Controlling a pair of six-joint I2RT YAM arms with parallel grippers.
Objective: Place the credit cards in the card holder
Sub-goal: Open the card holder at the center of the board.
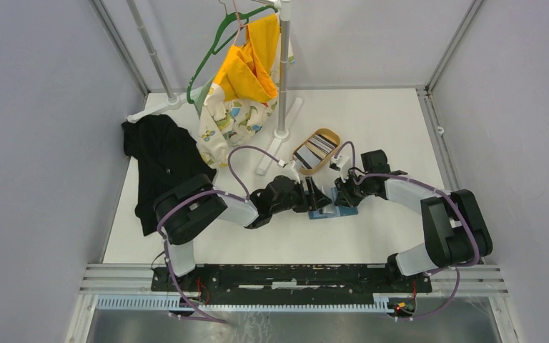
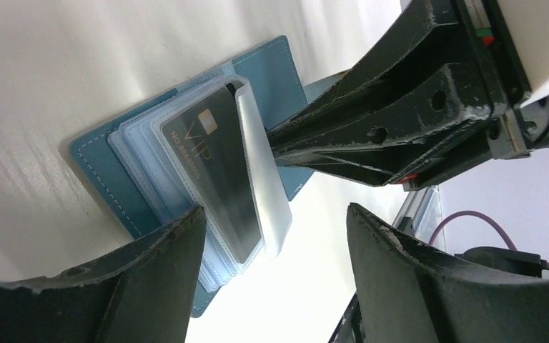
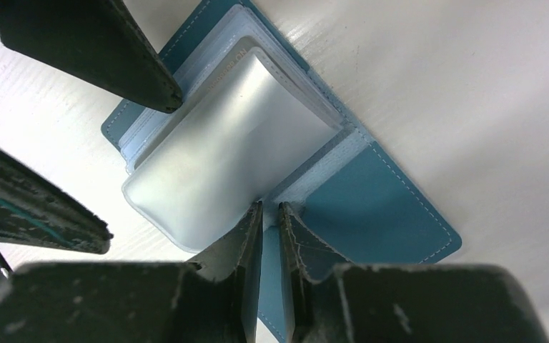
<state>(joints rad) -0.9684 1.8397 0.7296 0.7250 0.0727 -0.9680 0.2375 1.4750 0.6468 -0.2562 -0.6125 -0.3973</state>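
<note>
Now the open card holder [image 1: 331,211] lay at bench [image 1: 372,128] centre with a black card [image 2: 214,171] seated in one sleeve, right fingers [image 3: 246,239] clenched on its clear sleeve [image 3: 221,157], left fingers [image 2: 164,254] released above; next move, as judged: fetch credit cards [image 1: 318,145] from the tray [image 1: 307,170] at 12 o'clock.

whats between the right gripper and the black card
a lifted clear sleeve of the card holder, pinched by the right gripper, beside the black card; left wrist view
</note>
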